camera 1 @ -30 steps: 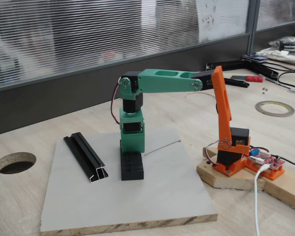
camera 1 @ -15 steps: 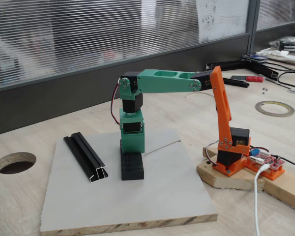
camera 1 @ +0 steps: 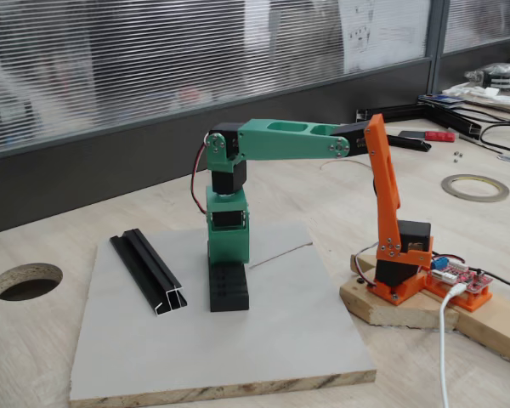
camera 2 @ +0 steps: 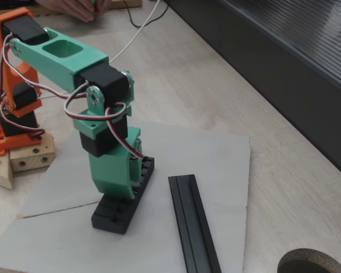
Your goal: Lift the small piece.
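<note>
End effector (camera 1: 228, 259) (camera 2: 122, 182) pointed straight down, green body lowered onto the far end of the black ribbed block (camera 1: 229, 287) (camera 2: 123, 197). Finger state cannot be told: tips hidden behind the green housing and against the block in both fixed views. Small piece not discernible; location cannot be told. Black ribbed block lying flat on the grey board (camera 1: 263, 340) (camera 2: 216, 165), near its middle. Long black channel rail (camera 1: 149, 270) (camera 2: 193, 224) lying on the same board, beside the block and apart from it, at an angle to it. Grey board resting on the wooden counter (camera 1: 34, 340) (camera 2: 284, 170). Orange arm base (camera 1: 399, 272) (camera 2: 14, 108) fixed to a wooden block at the board's edge.
</note>
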Action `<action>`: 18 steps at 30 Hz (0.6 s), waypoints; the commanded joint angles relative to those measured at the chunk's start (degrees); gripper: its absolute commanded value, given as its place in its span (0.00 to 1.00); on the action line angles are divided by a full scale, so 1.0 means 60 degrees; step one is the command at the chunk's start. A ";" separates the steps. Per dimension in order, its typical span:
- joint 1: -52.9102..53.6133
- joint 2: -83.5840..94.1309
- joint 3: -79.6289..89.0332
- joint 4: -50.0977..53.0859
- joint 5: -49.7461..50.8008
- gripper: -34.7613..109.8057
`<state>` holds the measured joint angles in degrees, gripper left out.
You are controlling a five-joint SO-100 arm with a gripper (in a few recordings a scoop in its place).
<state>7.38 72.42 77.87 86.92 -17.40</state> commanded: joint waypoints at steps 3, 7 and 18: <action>0.0044 0.0483 0.0000 0.0059 -0.0161 0.42; 0.0044 0.0498 0.0000 0.0059 -0.0161 0.42; 0.0044 0.0513 0.0000 0.0088 -0.0073 0.32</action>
<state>7.12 72.42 77.87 87.28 -17.40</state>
